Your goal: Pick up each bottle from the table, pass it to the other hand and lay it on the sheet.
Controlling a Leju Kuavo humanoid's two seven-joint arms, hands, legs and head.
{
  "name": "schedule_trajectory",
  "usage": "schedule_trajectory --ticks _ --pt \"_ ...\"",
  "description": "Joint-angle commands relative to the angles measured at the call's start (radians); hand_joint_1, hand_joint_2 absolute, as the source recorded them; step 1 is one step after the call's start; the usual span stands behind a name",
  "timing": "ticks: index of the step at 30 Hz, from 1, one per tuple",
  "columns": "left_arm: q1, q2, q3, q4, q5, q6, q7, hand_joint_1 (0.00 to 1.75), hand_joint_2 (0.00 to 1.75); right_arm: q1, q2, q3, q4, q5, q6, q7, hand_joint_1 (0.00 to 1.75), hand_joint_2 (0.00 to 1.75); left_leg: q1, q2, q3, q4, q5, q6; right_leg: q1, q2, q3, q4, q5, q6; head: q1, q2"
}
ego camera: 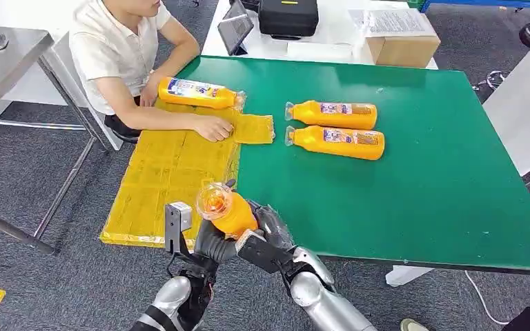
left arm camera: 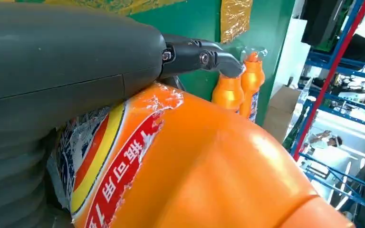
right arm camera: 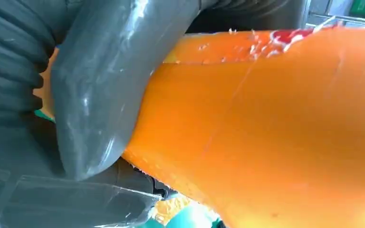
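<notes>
An orange bottle stands upright off the table's front edge, clear cap up, between both my hands. My left hand grips its lower body from the left, and its thumb lies over the bottle's label. My right hand holds the bottle from the right, its thumb pressed on the orange body. Two more orange bottles lie side by side on the green table. Another bottle lies at the far end of the yellow sheet.
A person in a white shirt sits at the table's far left corner, one hand resting on the sheet. Behind the green table a white table carries a tablet, a black case and a cardboard box. A metal table stands left.
</notes>
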Motion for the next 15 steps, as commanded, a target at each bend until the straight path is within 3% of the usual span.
schedule_trajectory --ticks 1,6,7,8,11,12,13,14,15 --pt "-0.082 -0.010 0.001 0.039 0.008 0.009 0.007 0.00 1.75 -0.003 -0.022 0.077 0.013 0.009 0.003 0.000 1.75 1.75 0.001 -0.002 0.001 0.000 0.000 -0.001 0.001 -0.002 0.002 0.000 -0.001 -0.001 0.000 0.000" --pt "-0.067 -0.006 0.001 0.010 0.051 -0.030 0.027 0.00 1.75 -0.010 -0.021 0.083 0.021 0.015 -0.007 0.004 1.75 1.75 0.001 -0.003 0.004 0.000 -0.001 -0.002 0.001 -0.003 0.005 0.000 -0.003 -0.002 0.000 0.000" --pt "-0.061 -0.005 -0.002 -0.007 0.064 -0.038 0.026 0.07 1.75 -0.013 -0.019 0.086 0.023 0.012 -0.006 0.003 1.75 1.75 0.001 -0.002 0.002 0.000 -0.001 -0.002 0.001 -0.002 0.003 0.000 -0.001 -0.002 0.000 0.000" --pt "-0.054 -0.004 -0.004 -0.031 0.080 -0.045 0.026 1.69 1.75 -0.014 -0.019 0.090 0.020 0.008 -0.004 0.001 1.75 1.75 0.001 -0.003 0.004 0.000 -0.002 -0.002 0.001 -0.002 0.004 0.001 -0.002 -0.002 0.000 0.000" --pt "-0.041 -0.001 0.005 -0.075 0.091 -0.031 0.007 1.75 1.75 -0.006 -0.018 0.092 0.014 -0.001 -0.007 0.002 1.75 1.75 0.001 -0.001 0.002 0.000 -0.001 -0.001 0.001 -0.001 0.002 0.000 -0.001 -0.001 0.000 0.000" --pt "-0.035 -0.003 0.013 -0.093 0.093 -0.020 -0.004 1.75 1.75 0.000 -0.017 0.092 0.012 -0.003 -0.012 0.003 1.40 1.75 0.001 -0.001 0.000 0.000 0.000 -0.001 0.001 -0.001 0.001 0.000 -0.001 -0.001 0.000 0.000" --pt "-0.027 -0.008 0.027 -0.112 0.087 0.010 -0.025 1.75 1.75 0.009 -0.015 0.089 0.007 -0.010 -0.014 0.004 0.77 1.75 0.001 -0.002 0.003 0.000 -0.001 -0.002 0.001 -0.001 0.003 0.000 -0.002 -0.002 0.000 0.000" --pt "-0.019 -0.013 0.037 -0.130 0.095 0.018 -0.028 1.75 1.75 0.017 -0.014 0.092 0.001 -0.014 -0.012 0.003 0.26 1.75 0.001 -0.002 0.001 0.000 -0.001 -0.001 0.001 -0.001 0.002 0.000 -0.001 -0.001 0.000 0.000" --pt "-0.015 -0.013 0.041 -0.141 0.101 0.019 -0.027 1.75 1.75 0.021 -0.013 0.094 -0.003 -0.016 -0.012 0.002 0.05 1.75 0.001 -0.002 0.003 0.000 -0.002 -0.002 0.001 -0.002 0.004 0.000 -0.002 -0.002 0.000 0.000"
